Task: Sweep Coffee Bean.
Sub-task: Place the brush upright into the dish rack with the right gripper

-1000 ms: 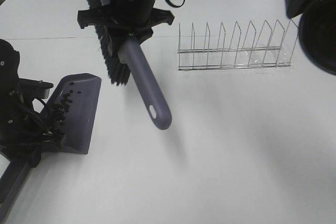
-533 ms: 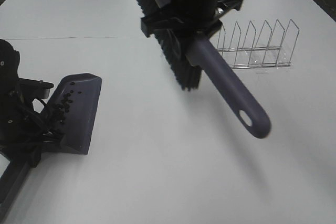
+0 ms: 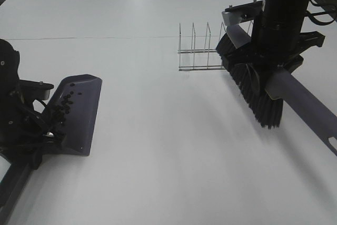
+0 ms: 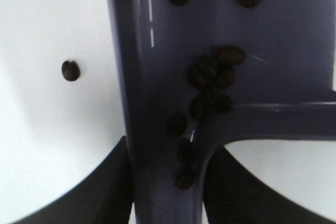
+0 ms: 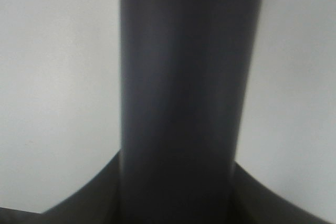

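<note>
A white table (image 3: 158, 183) was seen from a high camera. At its left edge lay a purple dustpan (image 3: 81, 125), its long side running from far to near and its open lip facing the middle of the table. The coffee beans (image 3: 62, 106) sat inside the pan, toward its back wall, in a loose dark band that ran the same far-to-near way, slanting slightly. In the left wrist view the beans (image 4: 212, 74) clustered where the pan narrowed into its handle, and one stray bean (image 4: 71, 70) lay on the bare table just beside the pan. The left gripper (image 3: 38, 130) was clamped on the dustpan's handle, jaws narrow.

On the right, the right gripper (image 3: 271, 69) was clamped on a purple brush (image 3: 310, 109). The brush's long axis slanted from far and central to near and right, handle end at the frame's right edge, black bristles (image 3: 253, 90) pointing down toward the table. A wire rack (image 3: 202, 51) stood behind the brush, partly hidden by it.
</note>
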